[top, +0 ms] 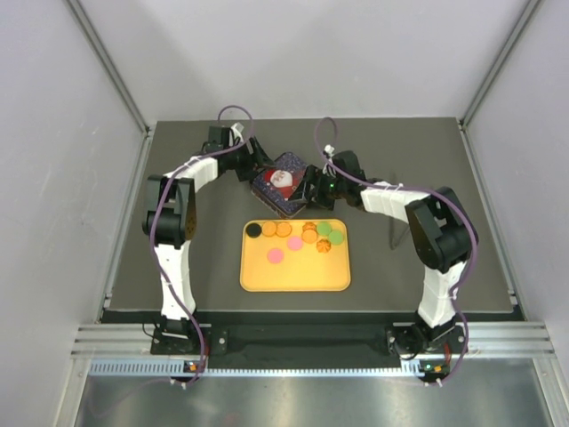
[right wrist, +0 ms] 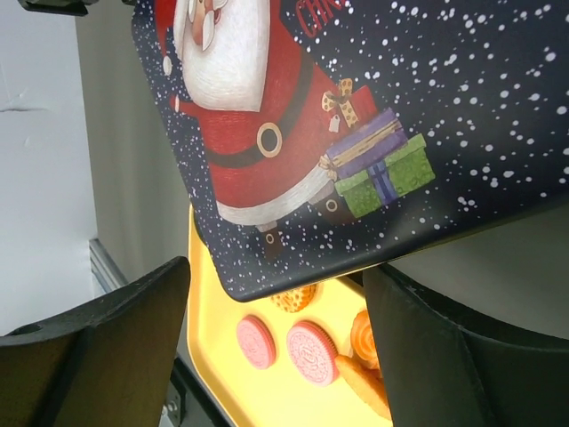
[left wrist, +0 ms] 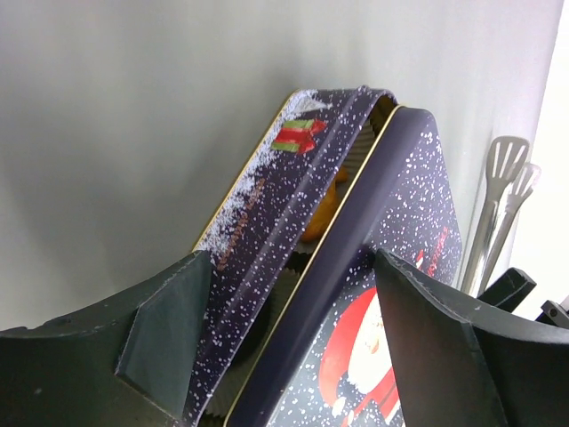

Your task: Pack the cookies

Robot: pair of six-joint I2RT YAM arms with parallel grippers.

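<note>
Cookies (right wrist: 311,351) partly out of sight under tin lid (right wrist: 356,133)

Cut-off red letters, apparently "CHR", stand on the Santa tin lid (right wrist: 462,133)

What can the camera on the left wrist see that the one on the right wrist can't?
Only the left wrist view: the tin's bottom half under the part-raised lid, an orange cookie glimpsed inside, and metal tongs off to one side. Only the right wrist view: the yellow tray with pink and orange cookies on it. Both: the dark blue, snow-speckled lid with Santa on it.
</note>
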